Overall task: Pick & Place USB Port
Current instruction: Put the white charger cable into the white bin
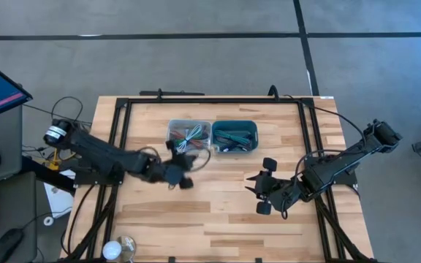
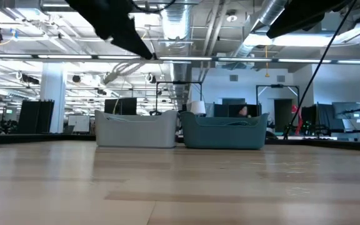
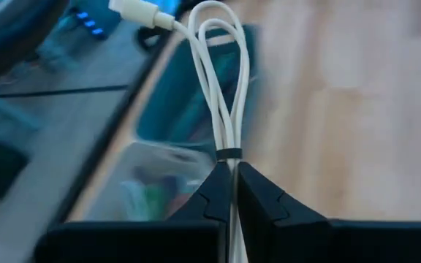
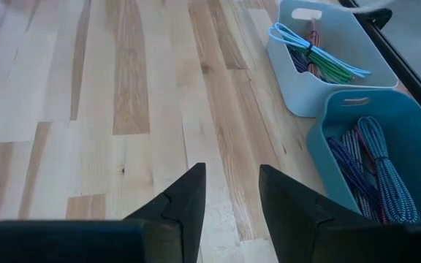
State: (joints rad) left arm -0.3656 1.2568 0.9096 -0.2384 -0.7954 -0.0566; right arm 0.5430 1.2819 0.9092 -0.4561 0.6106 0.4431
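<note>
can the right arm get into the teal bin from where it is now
Probably yes. The right gripper hangs open over bare wood, and the teal bin sits open-topped just ahead with nothing between them. The left gripper, shut on a white cable, is by the grey bin, not blocking.

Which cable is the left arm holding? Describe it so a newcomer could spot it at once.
Start at the wooden table and find the pale grey bin beside the teal bin near its far edge. Just in front of the grey bin hangs the left gripper, fingers shut on a looped white cable. Unlike the bins' coloured cables, it is plain white, banded with a black tie.
</note>
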